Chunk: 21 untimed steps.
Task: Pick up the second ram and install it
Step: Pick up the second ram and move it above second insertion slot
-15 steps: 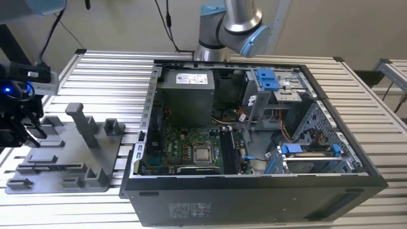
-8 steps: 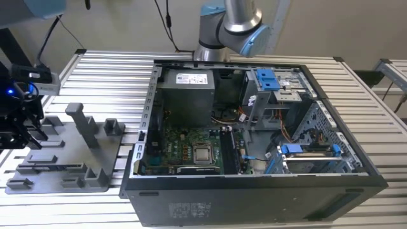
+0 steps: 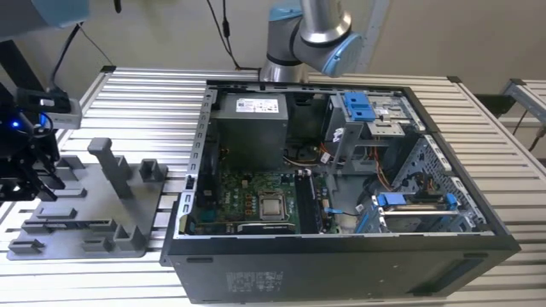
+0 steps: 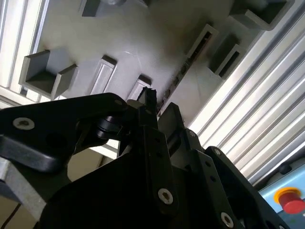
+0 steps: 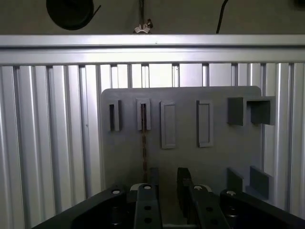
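Observation:
The second ram [image 5: 143,143] stands on edge in a slot of the grey fixture plate [image 5: 219,152], showing as a thin line with a gold-brown edge. In the second wrist view the same second ram [image 4: 183,71] runs as a dotted strip toward the fingertips. My gripper [image 5: 168,181] hangs just above the plate, open, with nothing between its fingers. The stick lies just outside one fingertip [image 5: 153,177], not in the gap. In the exterior view the gripper [image 3: 30,182] is over the fixture plate [image 3: 128,211] at the far left, beside the open computer case [image 3: 341,249].
Raised blocks and empty slots [image 5: 205,123] cover the fixture plate. Ribbed aluminium table slats [image 3: 145,96] surround it. Inside the case are the motherboard's memory slots [image 3: 309,198], a grey power supply [image 3: 249,128] and blue drive latches [image 3: 358,105]. The arm's base [image 3: 307,38] stands behind the case.

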Each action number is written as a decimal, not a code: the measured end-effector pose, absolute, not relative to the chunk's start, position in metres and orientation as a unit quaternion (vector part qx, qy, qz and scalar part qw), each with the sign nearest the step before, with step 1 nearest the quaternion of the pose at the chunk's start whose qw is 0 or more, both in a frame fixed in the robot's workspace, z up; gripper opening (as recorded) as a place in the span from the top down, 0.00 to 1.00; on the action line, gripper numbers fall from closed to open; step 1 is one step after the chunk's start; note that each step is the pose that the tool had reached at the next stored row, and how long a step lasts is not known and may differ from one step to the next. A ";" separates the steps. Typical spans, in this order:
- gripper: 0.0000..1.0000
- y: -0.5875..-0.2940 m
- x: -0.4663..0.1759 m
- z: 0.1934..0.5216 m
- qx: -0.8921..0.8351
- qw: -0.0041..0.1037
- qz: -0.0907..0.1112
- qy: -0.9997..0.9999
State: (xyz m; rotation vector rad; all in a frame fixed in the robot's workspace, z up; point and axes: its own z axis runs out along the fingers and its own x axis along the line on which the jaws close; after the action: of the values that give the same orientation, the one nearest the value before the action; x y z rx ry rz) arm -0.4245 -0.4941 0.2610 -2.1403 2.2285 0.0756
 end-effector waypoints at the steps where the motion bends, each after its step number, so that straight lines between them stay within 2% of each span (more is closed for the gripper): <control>1: 0.69 -0.494 -0.424 0.260 -0.692 0.026 0.024 0.721; 21: 0.69 -0.501 -0.424 0.232 -0.701 0.025 0.024 0.712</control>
State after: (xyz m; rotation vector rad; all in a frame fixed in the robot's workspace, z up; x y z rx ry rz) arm -0.4245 -0.5008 0.2317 -2.1677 2.2017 0.0743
